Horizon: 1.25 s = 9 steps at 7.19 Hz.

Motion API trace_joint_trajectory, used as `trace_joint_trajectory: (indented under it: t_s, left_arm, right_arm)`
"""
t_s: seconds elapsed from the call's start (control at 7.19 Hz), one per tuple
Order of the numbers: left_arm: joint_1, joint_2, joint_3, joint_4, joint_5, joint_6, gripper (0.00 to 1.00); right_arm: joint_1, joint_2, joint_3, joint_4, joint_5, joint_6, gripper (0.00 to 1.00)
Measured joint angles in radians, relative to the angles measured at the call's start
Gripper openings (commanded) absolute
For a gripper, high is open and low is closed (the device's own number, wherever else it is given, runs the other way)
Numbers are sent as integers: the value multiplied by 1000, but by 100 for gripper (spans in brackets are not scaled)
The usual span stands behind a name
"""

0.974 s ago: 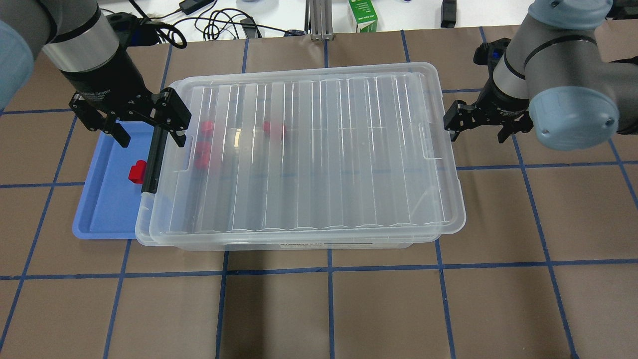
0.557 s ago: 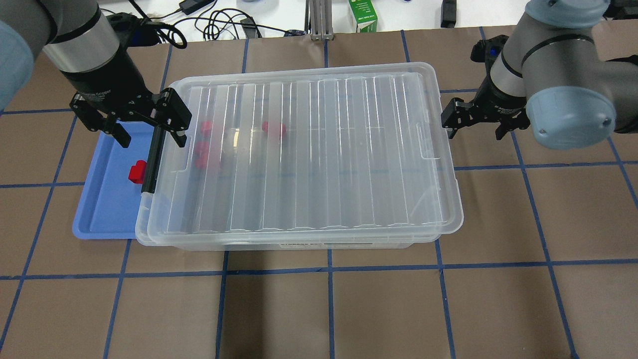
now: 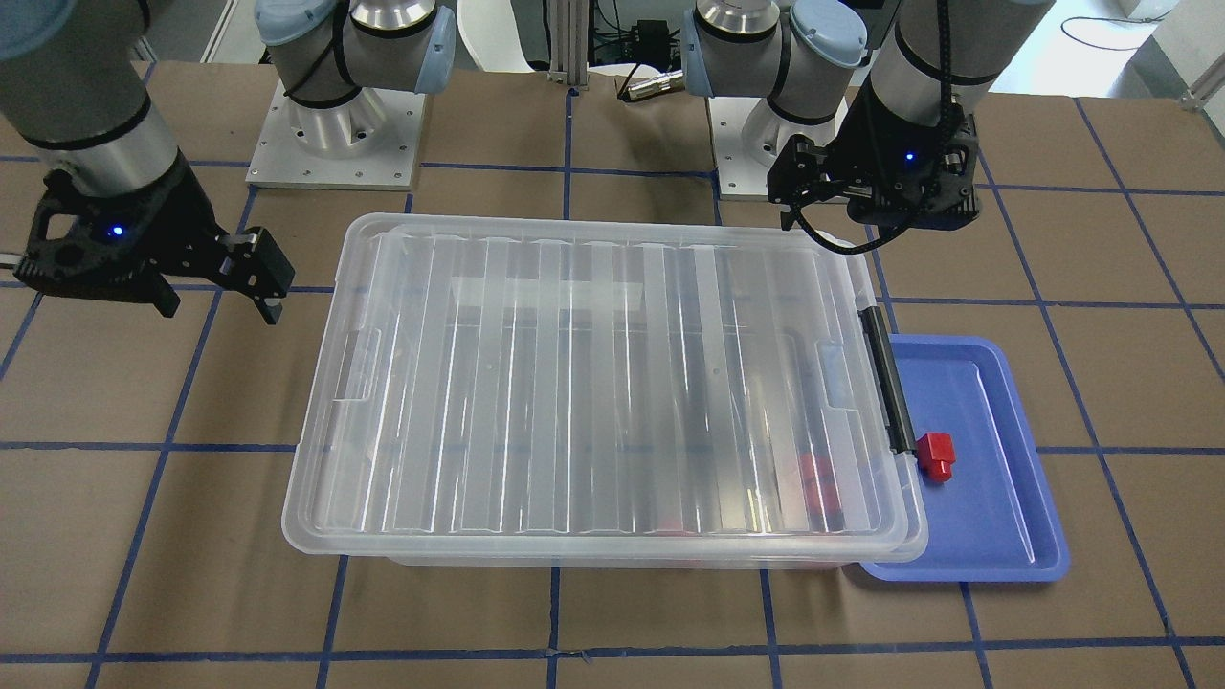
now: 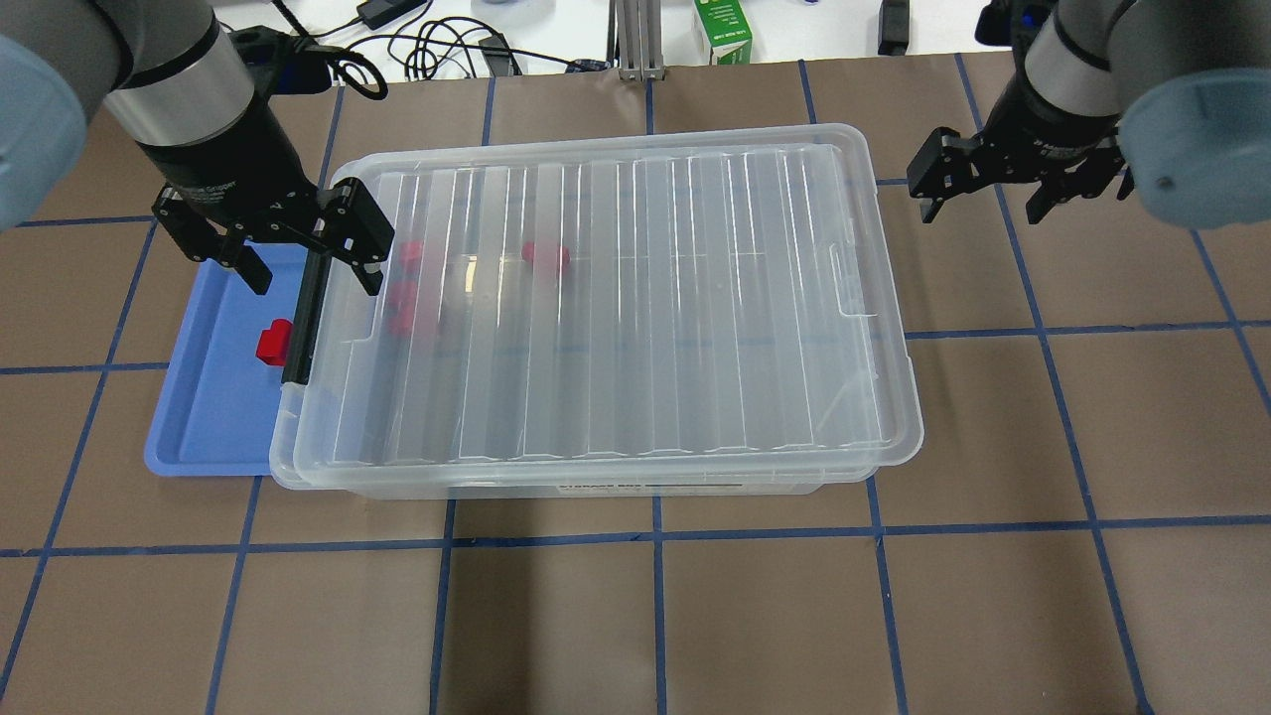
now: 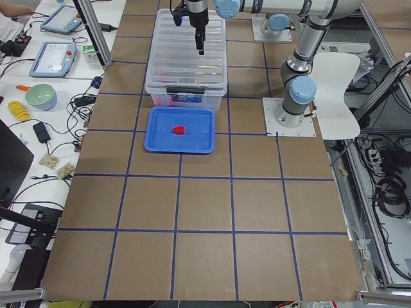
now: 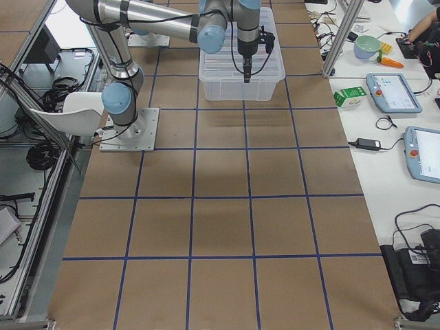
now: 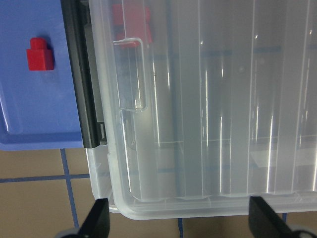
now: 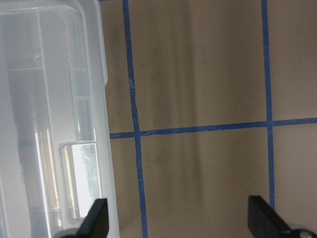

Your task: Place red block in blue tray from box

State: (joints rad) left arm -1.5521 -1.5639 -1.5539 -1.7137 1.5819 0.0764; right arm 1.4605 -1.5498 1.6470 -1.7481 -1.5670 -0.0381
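Note:
A red block lies in the blue tray, close to the box's black latch. The clear box has its lid on; more red blocks show blurred through it. My left gripper is open and empty, hovering over the box's left end and the tray's far part. In the left wrist view the block, tray and latch lie below its open fingers. My right gripper is open and empty above the table, beyond the box's right end.
The blue tray is right beside the box's left end. A green carton, cables and a metal post stand past the table's far edge. The robot bases stand behind the box.
My right gripper has risen. My left gripper has barely moved. The lid's right edge sits slightly further left.

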Motion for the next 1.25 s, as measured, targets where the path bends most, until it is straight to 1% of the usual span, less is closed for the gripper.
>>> trace_joint_trajectory:
  t_s: [0.28, 0.56, 0.97, 1.25]
  left_arm:
    - [-3, 2, 0, 2, 1, -2, 100]
    - [2, 2, 3, 4, 1, -2, 100]
    - [7, 1, 1, 12, 1, -2, 100]
    - [7, 2, 0, 12, 2, -2, 100]
  right_arm:
    - [3, -36, -104, 172, -13, 13, 100]
    - [11, -49, -143, 257, -34, 19, 100]
    - [113, -54, -149, 262, -39, 100, 100]
    - [135, -52, -151, 259, -38, 113, 100]
